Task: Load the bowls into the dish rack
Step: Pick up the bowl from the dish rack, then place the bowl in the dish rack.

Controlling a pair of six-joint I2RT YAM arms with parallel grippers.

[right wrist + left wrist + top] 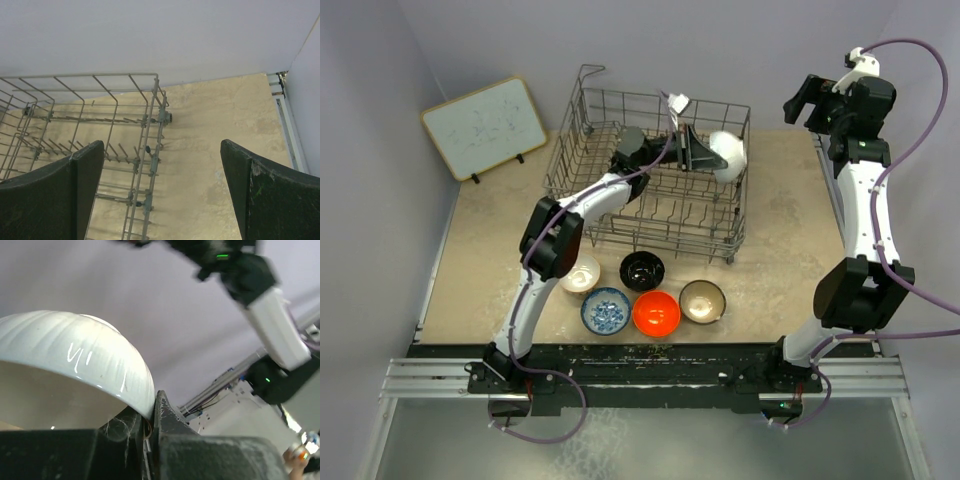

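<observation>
Left end effector [698,150] reaches over the dish rack [570,160] with its jaws pinched nearly closed on the rim of the white bowl [728,155]. The left wrist view shows the same thin-edge grip, end effector [150,416] on bowl [75,350]. The bowl is held on its side above the rack's far right part, and it does not yet rest between tines. The step in hand looks like seating the first bowl. The next move probably calls for lowering it until the wires carry it, then parting the jaws and backing out without snagging the rack. Five bowls wait on the counter [780,250] in front of the rack: cream bowl [582,273], blue-and-white bowl [606,311], black bowl [642,270], orange-red bowl [657,313] and brown-rimmed bowl [703,301]. Far right, the right end effector [807,100] is raised clear of the counter, jaws spread wide and holding nothing. The counter is beige and mottled. A white board [485,125] leans at its far left corner, and plain pale walls close in the back and sides.
</observation>
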